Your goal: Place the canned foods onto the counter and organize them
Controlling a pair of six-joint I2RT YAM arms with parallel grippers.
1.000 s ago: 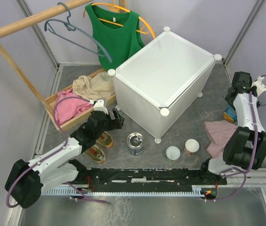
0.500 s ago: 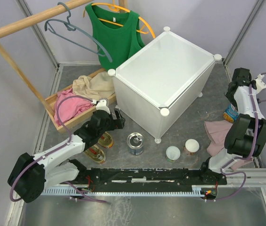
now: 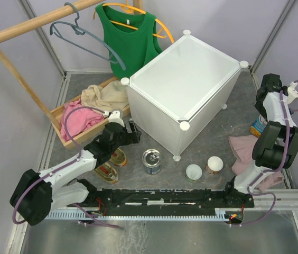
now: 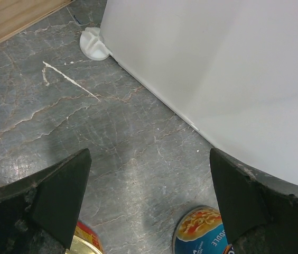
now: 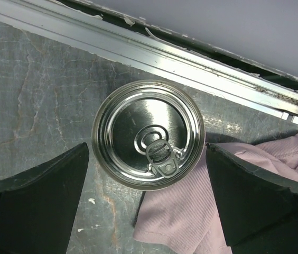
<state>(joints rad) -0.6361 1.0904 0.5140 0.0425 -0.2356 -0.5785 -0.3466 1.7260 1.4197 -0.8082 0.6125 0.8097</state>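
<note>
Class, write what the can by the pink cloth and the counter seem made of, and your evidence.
Can: likely steel, bright polished; mirror-like shine, pull ring. Counter: probably plastic panels, smooth semi-matte white; soft sheen, moulded corner knobs.

Lab rig — aluminium-framed enclosure [image 3: 272,33]

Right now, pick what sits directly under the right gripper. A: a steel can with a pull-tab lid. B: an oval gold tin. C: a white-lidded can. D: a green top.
A: the right wrist view shows the steel can, pull-tab up, between the open jaws of the right gripper, next to a pink cloth.
</note>
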